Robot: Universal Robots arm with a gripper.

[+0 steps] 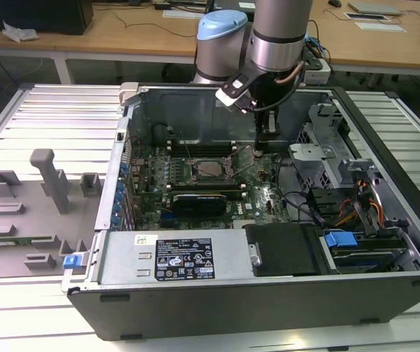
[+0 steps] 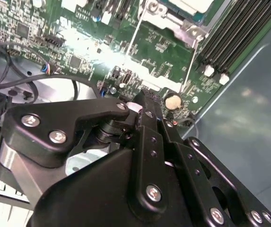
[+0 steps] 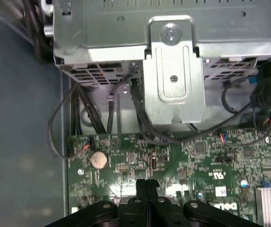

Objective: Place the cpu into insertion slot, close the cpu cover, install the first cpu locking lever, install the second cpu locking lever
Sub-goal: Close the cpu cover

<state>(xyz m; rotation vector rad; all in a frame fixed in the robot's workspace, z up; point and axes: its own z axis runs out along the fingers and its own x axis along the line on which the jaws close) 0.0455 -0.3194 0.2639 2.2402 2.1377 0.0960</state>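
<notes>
In the exterior view the insertion slot (image 1: pixel 206 170) sits mid-board on the green motherboard (image 1: pixel 264 198), showing a pale centre inside a dark rim. The second wrist view shows the pale cpu (image 2: pixel 192 4) with the silvery cpu cover (image 2: pixel 175 21) framing it, apparently lying flat. Two thin wire locking levers (image 2: pixel 134 38) (image 2: pixel 190 61) rise off the board beside the socket. My gripper (image 1: pixel 266 150) (image 2: pixel 144 98) (image 3: pixel 147 183) hangs low over the board on the exterior view's right of the socket, close to the levers. Its black fingers are shut together and hold nothing.
A coin battery (image 3: pixel 99 159) lies just beyond the fingertips. A metal drive cage (image 3: pixel 173 71) with black cables (image 3: pixel 140 118) stands past the board edge. Black memory slots (image 2: pixel 234 33) flank the socket. A long black card (image 1: pixel 199 198) lies in front of it. A grey fixture (image 1: pixel 48 180) stands outside the case.
</notes>
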